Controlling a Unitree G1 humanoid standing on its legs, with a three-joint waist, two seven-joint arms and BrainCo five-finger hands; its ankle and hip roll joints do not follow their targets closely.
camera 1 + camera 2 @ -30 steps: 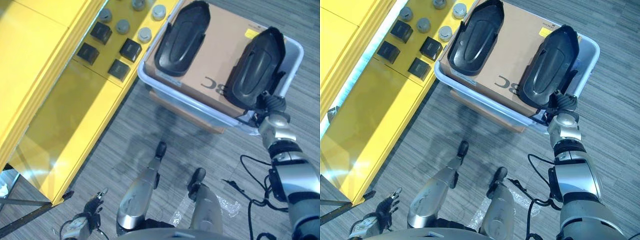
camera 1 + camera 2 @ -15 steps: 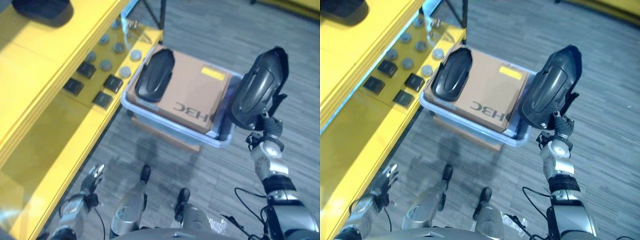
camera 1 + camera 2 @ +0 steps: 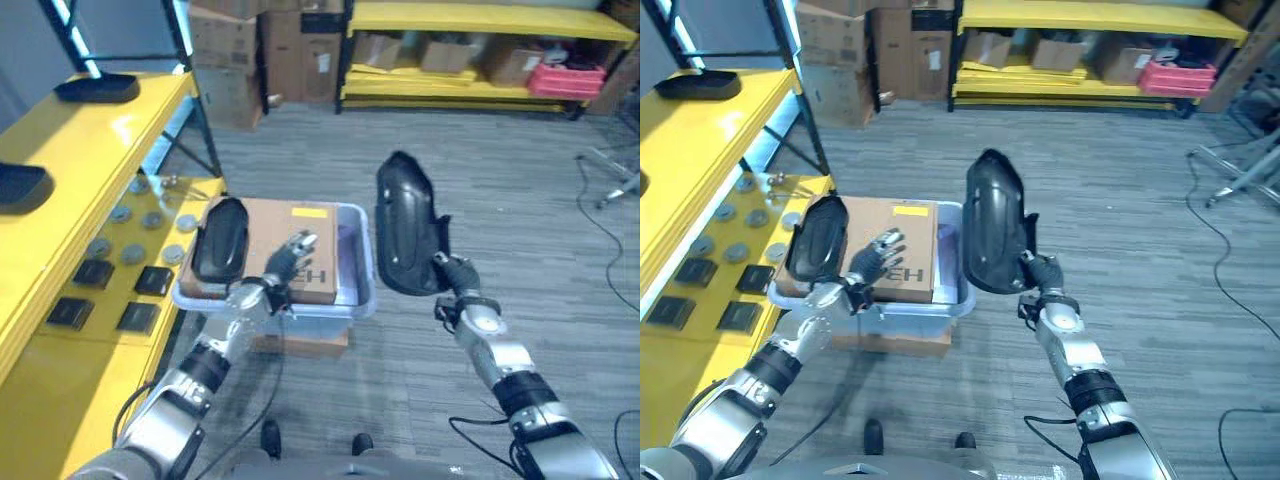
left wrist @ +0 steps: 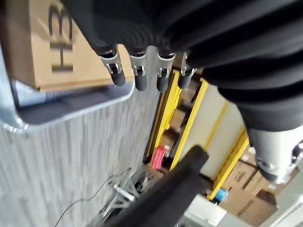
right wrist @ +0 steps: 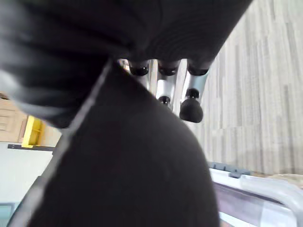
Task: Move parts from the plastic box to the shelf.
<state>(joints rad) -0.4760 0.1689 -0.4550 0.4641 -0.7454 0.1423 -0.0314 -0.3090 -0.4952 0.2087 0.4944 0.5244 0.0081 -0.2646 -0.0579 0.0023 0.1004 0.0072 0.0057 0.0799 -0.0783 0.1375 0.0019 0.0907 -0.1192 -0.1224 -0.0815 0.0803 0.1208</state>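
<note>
A large black moulded part point(image 3: 992, 222) is held upright in the right hand point(image 3: 1040, 272), whose fingers point(image 5: 191, 92) are curled round its lower edge; the part rises above the hand, clear of the plastic box point(image 3: 958, 300), with its lower edge just past the box's near right corner. Beyond and to the right of this hand, grey carpeted floor point(image 3: 1120, 200) lies open. A second black part point(image 3: 816, 238) rests on a cardboard carton point(image 3: 902, 255) inside the box, just beyond and to the left of the left hand point(image 3: 873, 262). The left hand is seen above the box's near rim, its fingers point(image 4: 137, 78) loosely spread and nothing grasped between them. To the left of that hand, the yellow shelf point(image 3: 710, 130) runs alongside the box, its lower level edge close to the box's left wall; small black blocks point(image 3: 742, 316) and grey round pieces point(image 3: 756, 217) are laid out there, and a black part point(image 3: 695, 84) sits on the upper level.
</note>
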